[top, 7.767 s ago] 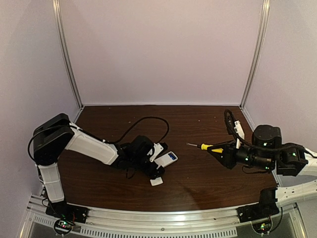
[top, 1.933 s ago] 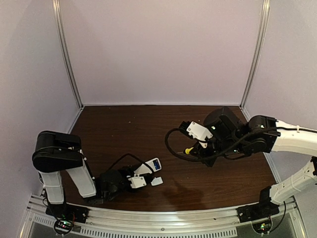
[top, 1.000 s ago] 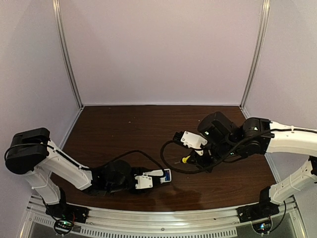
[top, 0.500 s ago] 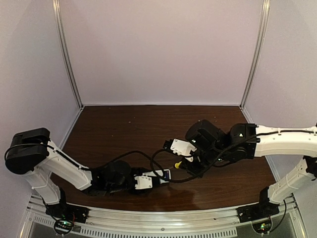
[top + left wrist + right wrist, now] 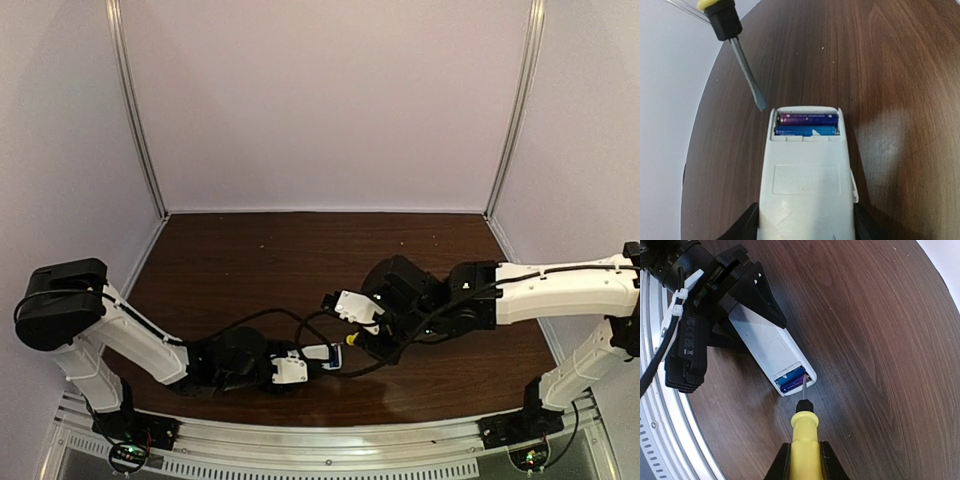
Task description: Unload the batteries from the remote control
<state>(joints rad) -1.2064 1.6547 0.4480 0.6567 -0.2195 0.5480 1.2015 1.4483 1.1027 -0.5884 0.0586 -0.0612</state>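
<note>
The right gripper clamps the screwdriver, its tip just beside the open end of the remote control. The left gripper pinches the remote by the near edge of the table. The batteries sit inside; a skidding blade could miss them or lever the remote loose.

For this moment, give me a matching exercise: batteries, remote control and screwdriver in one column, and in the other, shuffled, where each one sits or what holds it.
Things:
1. batteries
2. remote control
3. screwdriver

Places:
a. gripped by its yellow handle in the right gripper
b. clamped in the left gripper
c. lying side by side in the open compartment

Pairs: 1-c, 2-b, 3-a
</note>
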